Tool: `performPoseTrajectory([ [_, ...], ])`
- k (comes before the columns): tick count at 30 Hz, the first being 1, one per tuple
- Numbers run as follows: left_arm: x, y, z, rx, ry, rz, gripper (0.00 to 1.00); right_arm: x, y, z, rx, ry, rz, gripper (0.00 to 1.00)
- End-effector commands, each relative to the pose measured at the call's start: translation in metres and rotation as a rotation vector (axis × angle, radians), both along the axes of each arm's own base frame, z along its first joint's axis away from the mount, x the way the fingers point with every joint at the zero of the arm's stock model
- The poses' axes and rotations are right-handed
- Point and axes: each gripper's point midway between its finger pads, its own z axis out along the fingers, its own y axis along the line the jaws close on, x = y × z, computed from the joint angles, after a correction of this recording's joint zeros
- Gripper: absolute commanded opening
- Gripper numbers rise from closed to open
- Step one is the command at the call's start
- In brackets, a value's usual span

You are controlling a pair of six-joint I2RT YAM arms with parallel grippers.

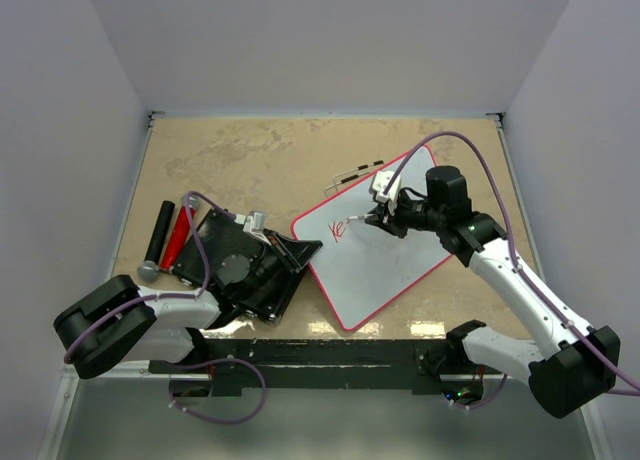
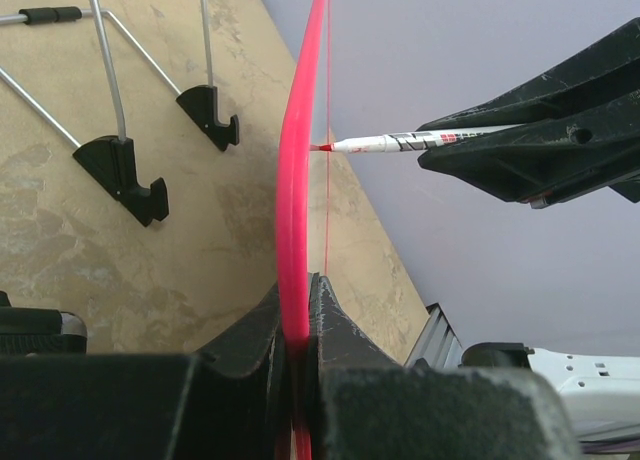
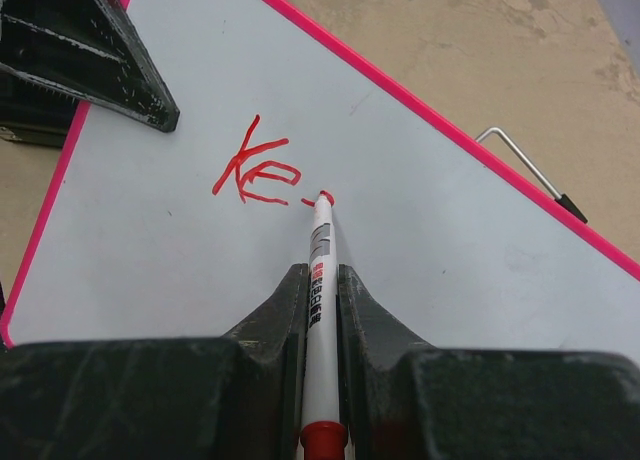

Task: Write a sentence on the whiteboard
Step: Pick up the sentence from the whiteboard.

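The whiteboard (image 1: 380, 265) sits askew on the worktop (image 1: 250, 160), right of centre. The right arm (image 1: 520, 280) bends leftward over it, the right fingers (image 3: 265, 320) closed on a white marker (image 3: 320, 270) whose tip touches the board. The left arm (image 1: 170, 308) stretches low to the right, the left fingers (image 2: 250, 330) clamped on the board's red rim. The sentence (image 3: 255, 170) reads "Ke" in red.

Red-rimmed white whiteboard (image 1: 382, 262), red lettering (image 3: 258, 169), mottled beige table (image 1: 250, 160)
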Motion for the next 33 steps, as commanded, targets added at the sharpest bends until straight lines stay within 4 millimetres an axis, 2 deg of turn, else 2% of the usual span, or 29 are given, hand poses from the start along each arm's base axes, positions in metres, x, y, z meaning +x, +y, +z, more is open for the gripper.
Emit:
performPoseTrajectory([
  [1, -0.001, -0.006, 0.032, -0.026, -0.142, -0.02, 0.0, 0.001, 0.006, 0.005, 0.018, -0.009, 0.034, 0.0],
  [13, 0.0, -0.005, 0.032, -0.022, -0.143, -0.017, 0.0, -0.015, 0.0, -0.008, -0.032, 0.019, 0.086, 0.0],
  [22, 0.0, -0.005, 0.032, -0.022, -0.145, -0.018, 0.0, -0.014, -0.011, -0.014, -0.062, 0.015, 0.022, 0.0],
  [29, 0.0, -0.006, 0.032, -0.02, -0.144, -0.02, 0.0, -0.007, -0.015, -0.003, -0.044, -0.017, -0.029, 0.0],
  [33, 0.0, -0.005, 0.032, -0.019, -0.145, -0.018, 0.0, -0.004, -0.016, 0.016, 0.002, -0.055, -0.021, 0.0],
])
